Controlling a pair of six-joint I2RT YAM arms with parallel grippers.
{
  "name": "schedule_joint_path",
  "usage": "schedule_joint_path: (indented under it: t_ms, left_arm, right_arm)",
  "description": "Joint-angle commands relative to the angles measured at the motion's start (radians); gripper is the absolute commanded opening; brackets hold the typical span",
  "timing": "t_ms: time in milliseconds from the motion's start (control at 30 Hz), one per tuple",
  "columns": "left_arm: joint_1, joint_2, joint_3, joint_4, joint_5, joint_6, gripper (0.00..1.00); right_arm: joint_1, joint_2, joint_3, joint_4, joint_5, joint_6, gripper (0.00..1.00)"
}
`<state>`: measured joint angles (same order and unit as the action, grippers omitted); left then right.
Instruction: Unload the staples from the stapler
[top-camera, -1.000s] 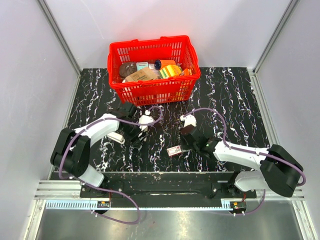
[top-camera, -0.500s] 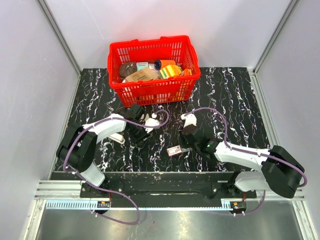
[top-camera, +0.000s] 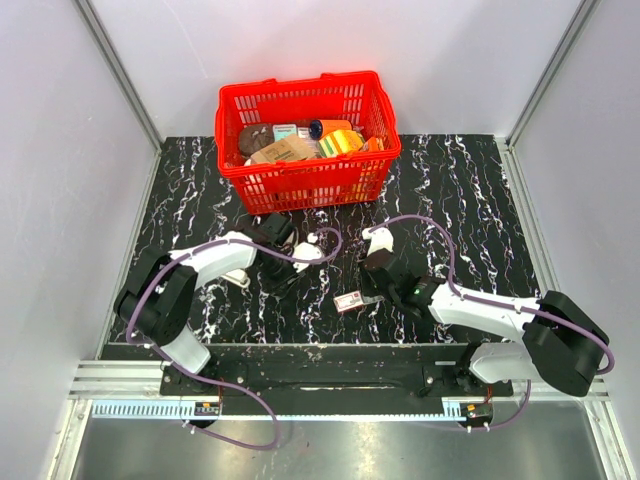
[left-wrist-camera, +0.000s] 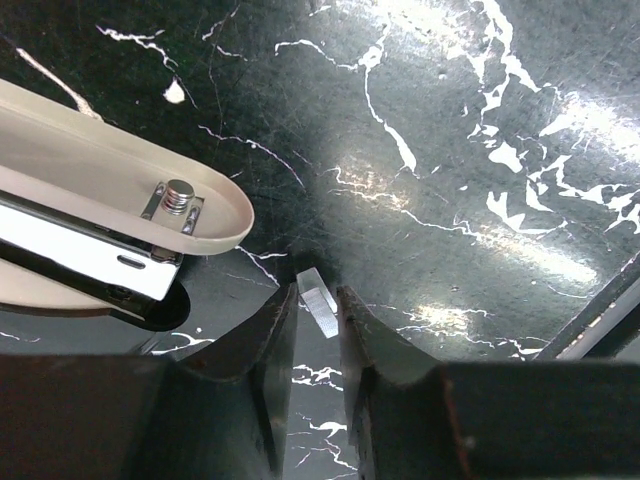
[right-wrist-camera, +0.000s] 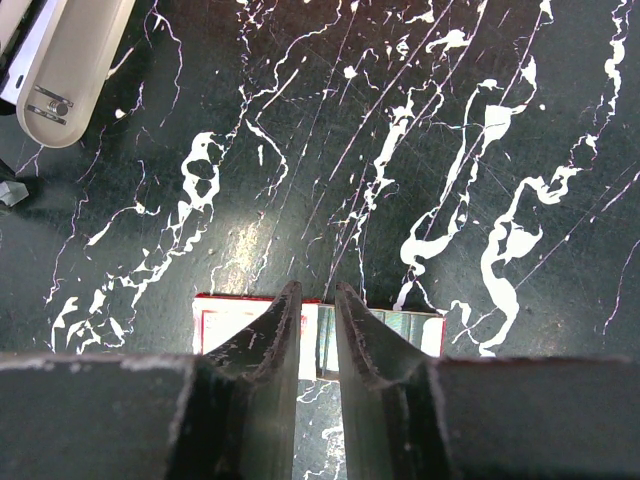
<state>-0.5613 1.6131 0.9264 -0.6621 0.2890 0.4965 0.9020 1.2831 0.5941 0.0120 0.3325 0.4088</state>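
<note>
The stapler (left-wrist-camera: 110, 180) is cream plastic with a metal magazine rail and lies opened on the black marble table, left of my left gripper (left-wrist-camera: 318, 312). It also shows in the top view (top-camera: 232, 276) and the right wrist view (right-wrist-camera: 65, 60). My left gripper (top-camera: 275, 278) is closing on a short silvery strip of staples (left-wrist-camera: 322, 303) between its fingertips, just above the table. My right gripper (right-wrist-camera: 318, 292) is shut with a narrow gap and empty. It hovers over a small flat red-edged box (right-wrist-camera: 240, 318) that lies on the table (top-camera: 349, 301).
A red basket (top-camera: 300, 178) full of assorted items stands at the back of the table, behind both arms. The two grippers are about a hand's width apart in the middle. Grey walls enclose the table on the left, right and back.
My left gripper has moved right, away from the stapler toward the table's middle. The right arm and the red-edged box have not visibly moved.
</note>
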Motion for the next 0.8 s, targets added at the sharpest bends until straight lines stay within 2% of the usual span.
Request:
schedule_joint_path:
  t_ms: [0, 433, 767]
  left_arm:
    - [-0.018, -0.013, 0.003, 0.012, -0.022, -0.009, 0.25]
    - [-0.152, -0.064, -0.052, 0.074, -0.188, 0.002, 0.14]
    - [-0.298, -0.133, -0.150, 0.252, -0.471, 0.074, 0.06]
  right_arm:
    - [0.008, -0.021, -0.005, 0.043, 0.034, -0.001, 0.25]
    - [0.009, -0.033, -0.017, 0.049, 0.033, -0.001, 0.24]
    - [0.008, -0.034, -0.020, 0.060, 0.033, -0.001, 0.24]
